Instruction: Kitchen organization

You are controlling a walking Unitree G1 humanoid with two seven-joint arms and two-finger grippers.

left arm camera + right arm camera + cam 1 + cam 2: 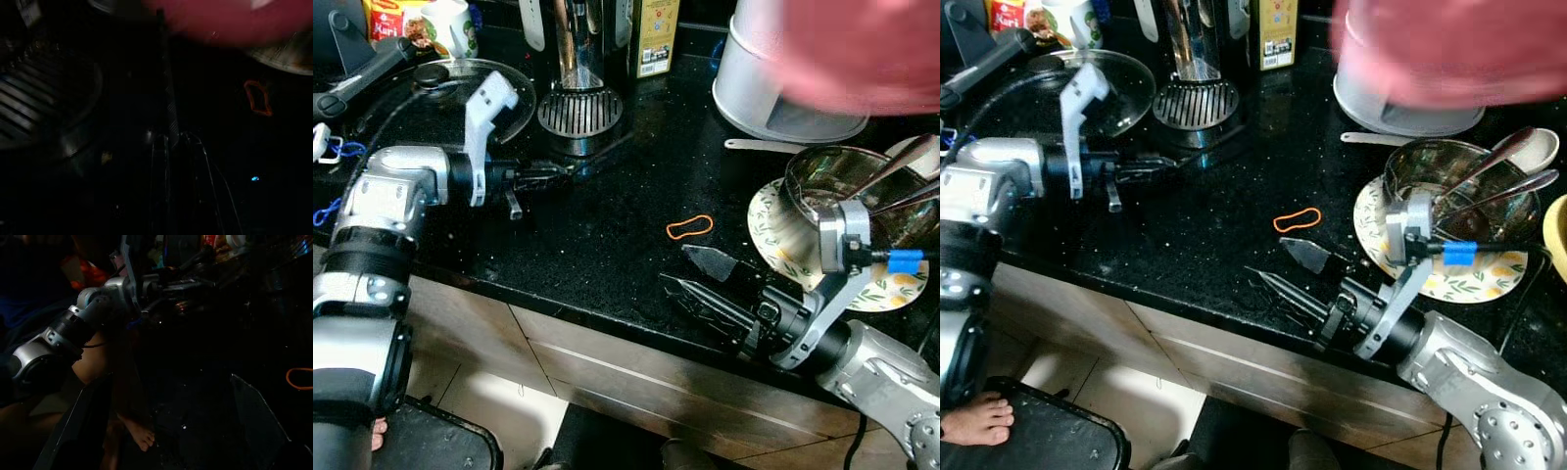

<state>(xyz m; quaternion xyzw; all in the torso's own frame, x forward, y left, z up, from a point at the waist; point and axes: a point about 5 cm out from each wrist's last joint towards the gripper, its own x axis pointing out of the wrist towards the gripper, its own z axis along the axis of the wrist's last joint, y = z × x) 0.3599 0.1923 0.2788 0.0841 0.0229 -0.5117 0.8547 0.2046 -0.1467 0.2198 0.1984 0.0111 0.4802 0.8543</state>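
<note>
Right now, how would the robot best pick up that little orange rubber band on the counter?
Probably from straight above: the orange rubber band lies flat on the black counter, so pinch one side of the loop. The open right gripper is nearest.

My left arm reaches level across the surface (607,255), its claw (543,176) closed on a thin dark stick. My right arm angles in from the surface's front edge, its claw (690,274) spread wide, empty, low over the surface.
</note>
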